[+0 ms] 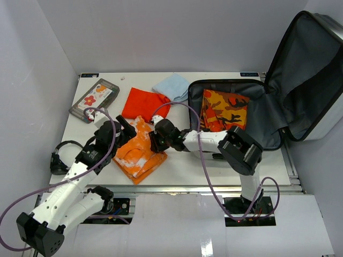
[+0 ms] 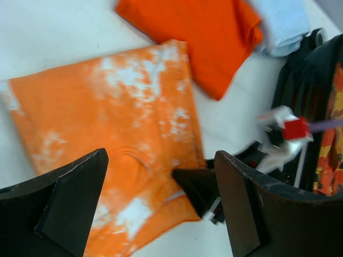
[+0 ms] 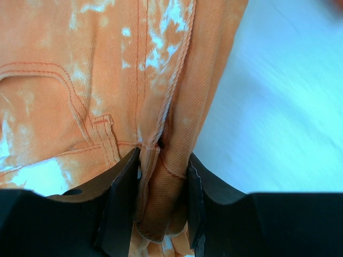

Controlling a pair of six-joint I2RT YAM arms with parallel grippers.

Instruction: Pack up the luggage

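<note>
The luggage [image 1: 266, 116] lies open at the right of the table, its lid [image 1: 313, 64] propped up, and an orange camouflage garment [image 1: 225, 110] rests on its dark lining. An orange garment with white bleach patches [image 1: 138, 154] lies folded on the table in front of both arms. My right gripper [image 1: 154, 141] is shut on that garment's right edge; a folded seam is pinched between its fingers [image 3: 161, 179]. My left gripper [image 1: 123, 128] hovers open well above the same garment [image 2: 107, 118], jaws wide apart [image 2: 161, 176], nothing between them. The right gripper's dark finger [image 2: 197, 187] shows beside it.
A plain red-orange cloth [image 1: 143, 103] and a light blue cloth [image 1: 172, 87] lie behind the bleached garment. A flat grey case with a red flower [image 1: 94, 99] sits at the back left. A black object [image 1: 58, 158] lies at the table's left edge. White walls enclose the table.
</note>
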